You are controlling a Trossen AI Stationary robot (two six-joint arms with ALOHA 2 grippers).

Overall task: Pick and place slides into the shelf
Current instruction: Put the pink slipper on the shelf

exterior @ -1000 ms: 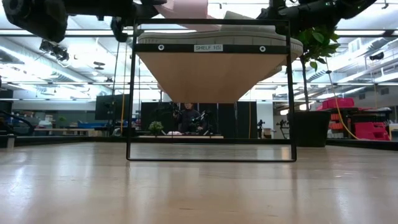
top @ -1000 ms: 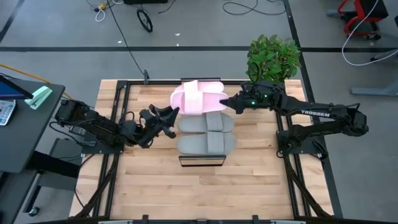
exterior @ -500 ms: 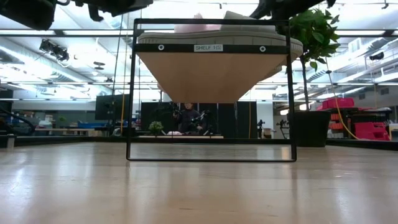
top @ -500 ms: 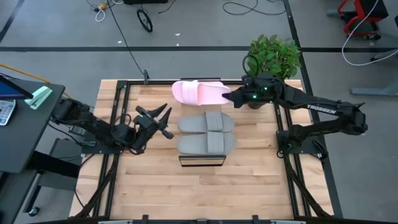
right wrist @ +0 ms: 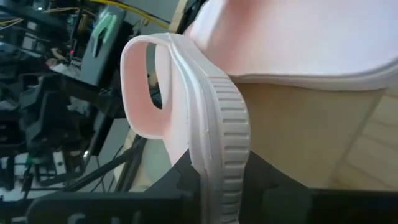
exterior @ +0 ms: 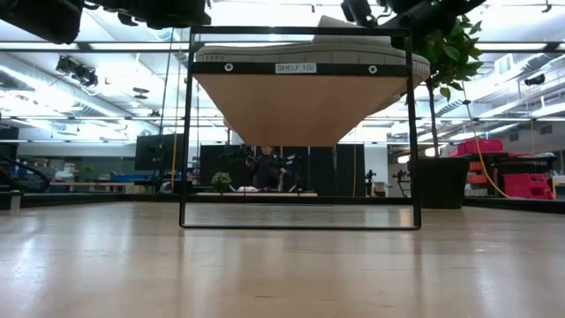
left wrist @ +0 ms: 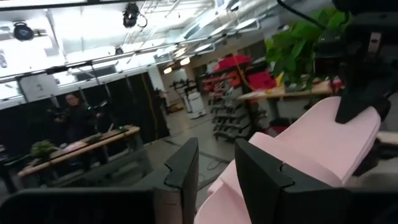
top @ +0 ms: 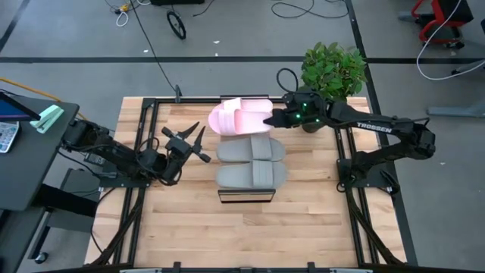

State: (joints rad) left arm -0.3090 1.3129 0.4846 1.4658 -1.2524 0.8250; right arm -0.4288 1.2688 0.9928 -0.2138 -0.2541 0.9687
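Wooden tabletop (top: 189, 220) bearing the shelf (top: 246, 195); two grey slides (top: 251, 162) lie side by side on its plank top, pink slides (top: 241, 117) beyond them.

The shelf (top: 245, 194) top is partly filled: two grey slides (top: 251, 162) side by side, pink slides (top: 241, 119) just beyond them. The plant (top: 333, 70) crowds the far right corner. Bare worktop (top: 250, 235) lies open in front, and beneath the shelf
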